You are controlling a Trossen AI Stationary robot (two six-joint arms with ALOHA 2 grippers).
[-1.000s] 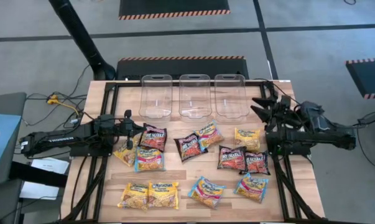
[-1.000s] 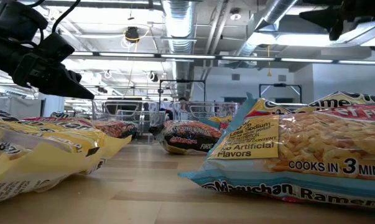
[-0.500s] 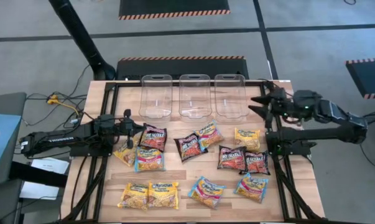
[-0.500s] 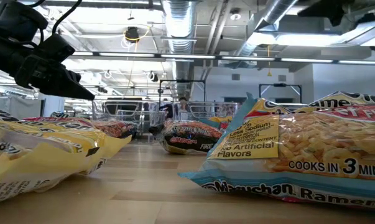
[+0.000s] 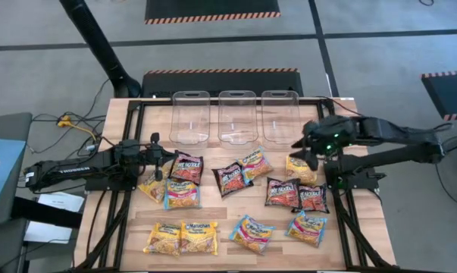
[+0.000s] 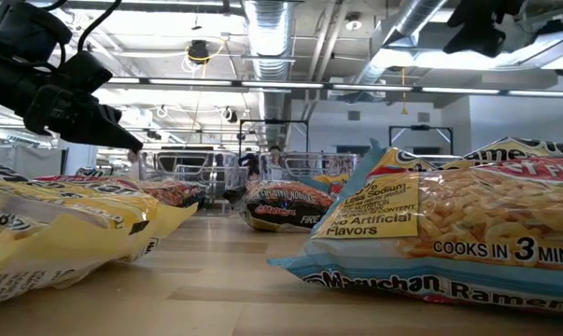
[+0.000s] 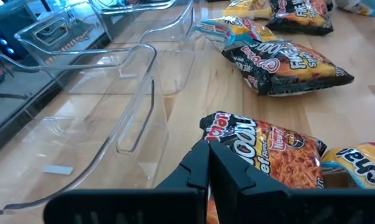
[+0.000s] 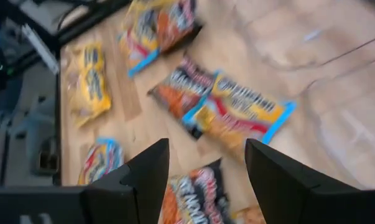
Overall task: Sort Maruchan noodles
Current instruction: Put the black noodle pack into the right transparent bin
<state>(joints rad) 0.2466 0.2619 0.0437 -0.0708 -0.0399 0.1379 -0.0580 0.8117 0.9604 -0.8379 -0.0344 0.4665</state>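
Twelve Maruchan noodles packets [image 5: 232,199] lie spread on my table [image 5: 213,220] before three clear bins [image 5: 236,115]: four yellow, four dark, four blue-edged. The nearest reads "Maruchan Ramen", "Cooks in 3 minutes". My left gripper [image 7: 207,163] is clenched, empty; my right gripper [image 8: 203,163] hangs spread above them.

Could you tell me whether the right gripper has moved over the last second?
Yes. In the high view the right gripper, open, has swung inward from the table's right edge toward the packets, now above a yellow packet.
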